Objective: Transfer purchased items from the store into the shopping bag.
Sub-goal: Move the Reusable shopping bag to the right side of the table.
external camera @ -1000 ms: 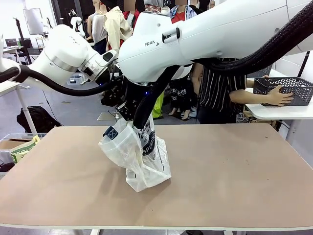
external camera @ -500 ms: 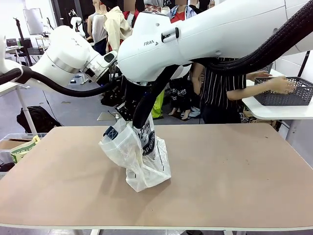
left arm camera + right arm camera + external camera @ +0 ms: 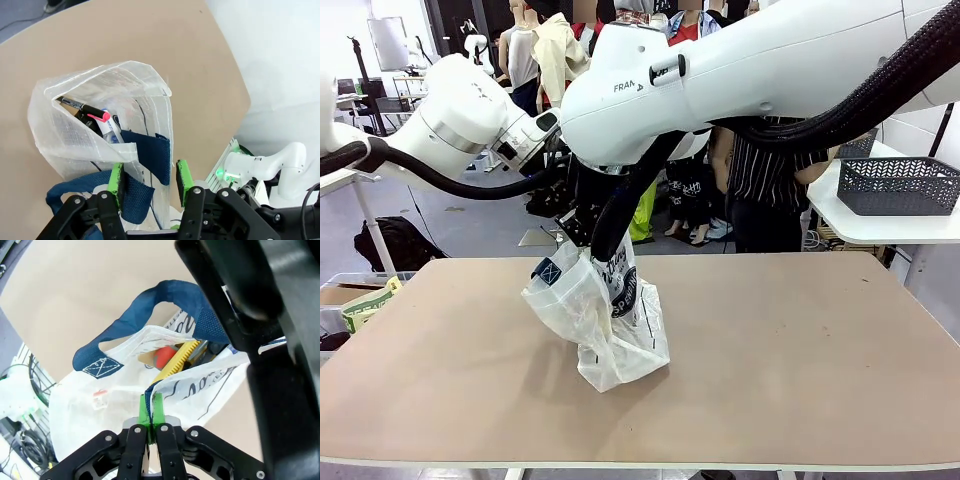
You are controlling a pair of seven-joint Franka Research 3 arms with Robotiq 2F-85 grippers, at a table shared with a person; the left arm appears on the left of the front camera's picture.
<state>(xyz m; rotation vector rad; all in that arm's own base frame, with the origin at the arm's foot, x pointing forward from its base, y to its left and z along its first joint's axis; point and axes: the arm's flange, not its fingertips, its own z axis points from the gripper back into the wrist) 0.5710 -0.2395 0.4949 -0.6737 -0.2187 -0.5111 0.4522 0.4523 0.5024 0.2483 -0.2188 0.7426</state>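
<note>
The shopping bag stands on the table a little left of centre, translucent white with dark blue handles, and both arms hang over it. My right gripper is shut on the bag's near rim. My left gripper stands open, with a blue handle strap lying between its green pads. Inside the bag lie a black pen with a red cap and yellow and red goods. The second handle arches free. The store, a dark mesh basket, sits on a side table at the far right.
A person in a striped top stands behind the table's far edge, beside the white side table. The brown tabletop spreads bare to the right and in front of the bag. A box of goods sits off the left edge.
The person's hand has let go of the basket and drawn back out of sight; the basket now rests alone on the side table. Bag and arms are almost unmoved.
</note>
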